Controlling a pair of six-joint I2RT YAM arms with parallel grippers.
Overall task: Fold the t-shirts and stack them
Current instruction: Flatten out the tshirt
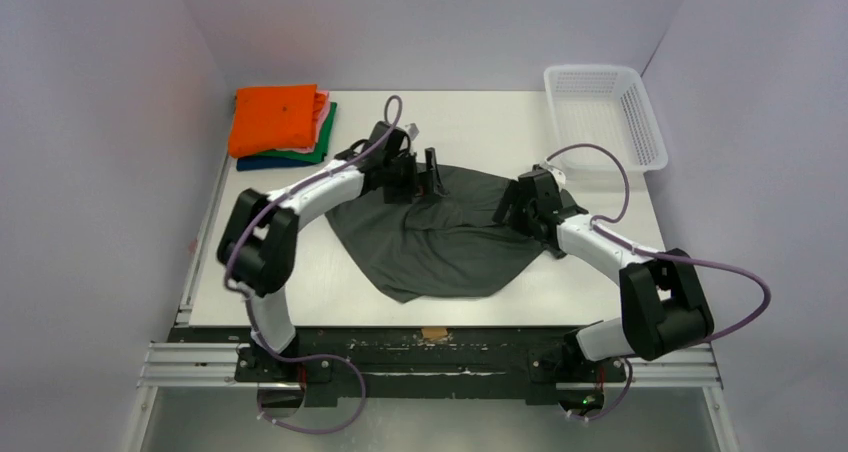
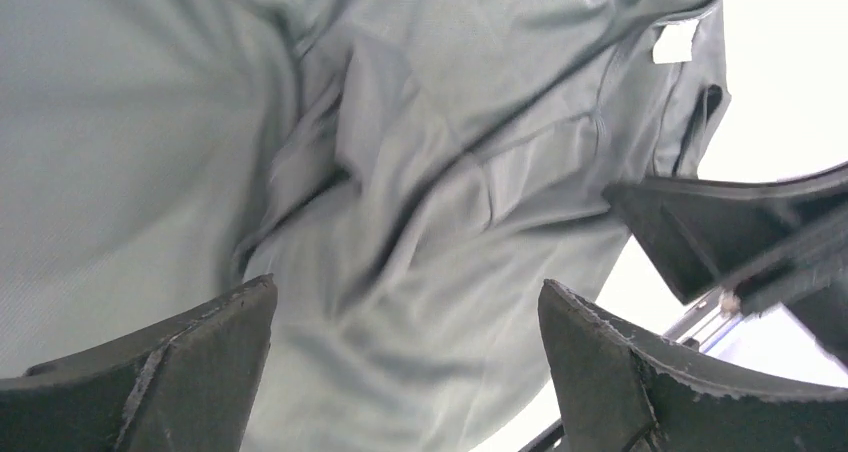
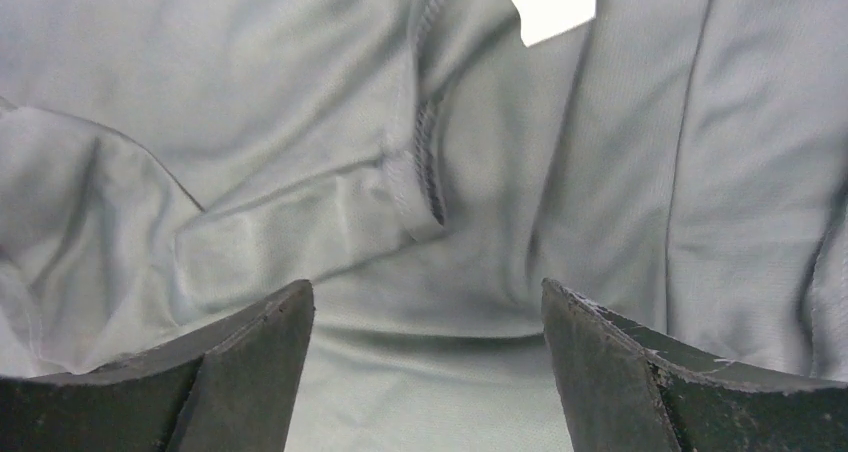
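Left claw (image 2: 405,302) and right claw (image 3: 427,302) gape apart over the crumpled grey shirt (image 1: 440,252), so we risk pinching several layers together.

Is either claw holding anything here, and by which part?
Nothing is held. The left claw and right claw are both open over the crumpled grey shirt.

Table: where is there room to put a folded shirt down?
The biggest bare strip of table lies along the far edge, between the folded stack and the white basket. A smaller patch sits near-left of the grey shirt. The middle is crowded by that shirt, the left gripper and the right gripper.
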